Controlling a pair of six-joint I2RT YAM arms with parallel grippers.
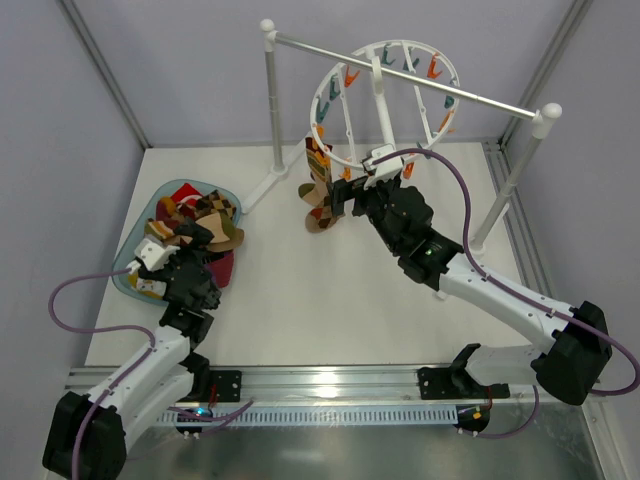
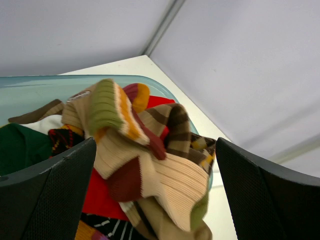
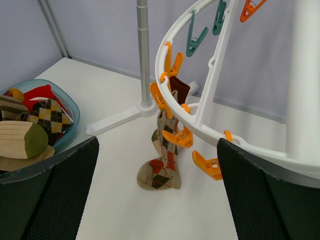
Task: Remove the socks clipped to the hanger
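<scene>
The white ring hanger [image 1: 392, 62] hangs on the rail, with orange and teal clips round its rim. Two socks hang from orange clips at its left rim, a striped one and a brown-and-tan argyle one, its toe on the table. In the right wrist view these socks hang below the hanger's rim [image 3: 220, 136]. My right gripper [image 1: 343, 193] is open and empty, just right of the socks, not touching it [image 3: 157, 200]. My left gripper [image 1: 188, 243] is open over the pile of socks [image 2: 165, 175] in the teal basin [image 1: 135, 262]; a tan ribbed sock lies between its fingers.
The white rail stand has a left post [image 1: 272, 100], a right post [image 1: 520, 170] and a foot [image 3: 117, 120] on the table near the hanging socks. The basin [image 3: 70, 120] sits at the left. Grey walls close the back and sides.
</scene>
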